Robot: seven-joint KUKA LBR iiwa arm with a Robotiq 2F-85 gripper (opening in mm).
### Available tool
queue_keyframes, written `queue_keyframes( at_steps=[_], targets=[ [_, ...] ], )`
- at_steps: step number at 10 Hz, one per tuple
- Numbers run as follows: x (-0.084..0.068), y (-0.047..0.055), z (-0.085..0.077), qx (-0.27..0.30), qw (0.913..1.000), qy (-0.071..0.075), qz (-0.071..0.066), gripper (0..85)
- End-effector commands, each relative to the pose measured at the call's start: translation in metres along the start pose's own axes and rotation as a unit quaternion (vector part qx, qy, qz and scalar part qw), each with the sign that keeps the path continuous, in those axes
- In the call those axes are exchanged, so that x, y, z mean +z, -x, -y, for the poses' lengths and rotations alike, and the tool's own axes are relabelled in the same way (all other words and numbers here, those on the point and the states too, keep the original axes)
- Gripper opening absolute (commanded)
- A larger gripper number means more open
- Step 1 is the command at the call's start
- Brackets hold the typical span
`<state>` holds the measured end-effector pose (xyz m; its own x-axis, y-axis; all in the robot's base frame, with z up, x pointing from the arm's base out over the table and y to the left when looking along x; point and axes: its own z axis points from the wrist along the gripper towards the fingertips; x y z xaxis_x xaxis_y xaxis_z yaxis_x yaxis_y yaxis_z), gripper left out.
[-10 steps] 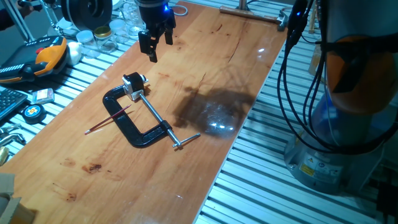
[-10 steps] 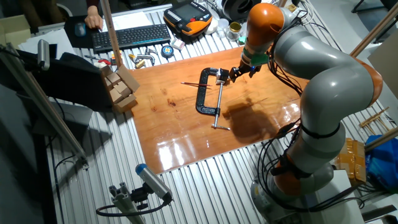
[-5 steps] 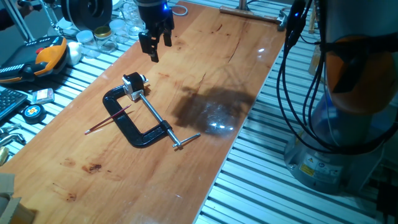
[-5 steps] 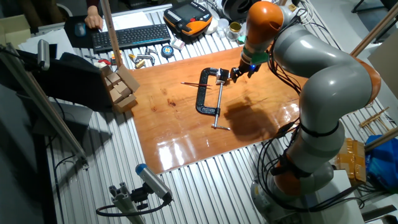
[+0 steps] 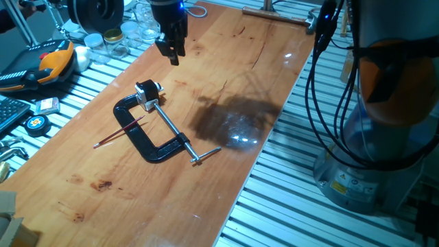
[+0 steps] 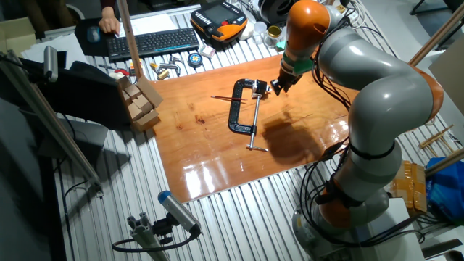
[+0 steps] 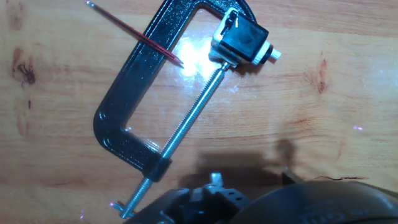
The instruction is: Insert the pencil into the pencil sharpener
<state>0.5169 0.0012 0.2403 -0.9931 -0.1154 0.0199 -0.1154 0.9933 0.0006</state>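
Observation:
The pencil is a thin dark red stick resting across the frame of a black C-clamp on the wooden table. It also shows in the other fixed view and the hand view. The pencil sharpener, a small white and black block, sits pinched at the clamp's screw end, and shows too in the other fixed view and the hand view. My gripper hangs above the table beyond the sharpener, partly open and empty. It also shows in the other fixed view. Its fingertips are out of the hand view.
An orange and black pendant, glass jars and a tape measure lie off the table's left edge. A metal bar lies at the far end. A keyboard and cardboard boxes stand beyond the board.
My gripper has closed partway. The pencil, sharpener and clamp have not moved.

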Motion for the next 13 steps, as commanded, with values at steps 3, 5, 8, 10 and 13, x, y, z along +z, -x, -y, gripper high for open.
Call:
queue_keyframes(
  at_steps=[3, 5, 8, 10, 13],
  targets=[
    [0.0000, 0.0002, -0.0002, 0.002, 1.0000, 0.001, 0.001, 0.0],
    [0.0000, 0.0002, -0.0003, 0.004, 1.0000, 0.000, 0.001, 0.0],
    [0.0007, 0.0002, -0.0010, 0.003, 1.0000, 0.001, 0.003, 0.0],
    [0.0015, 0.0005, -0.0021, 0.005, 1.0000, 0.000, 0.005, 0.0],
    [0.0021, 0.0006, -0.0036, 0.011, 0.9999, 0.000, 0.006, 17.0]
  ],
)
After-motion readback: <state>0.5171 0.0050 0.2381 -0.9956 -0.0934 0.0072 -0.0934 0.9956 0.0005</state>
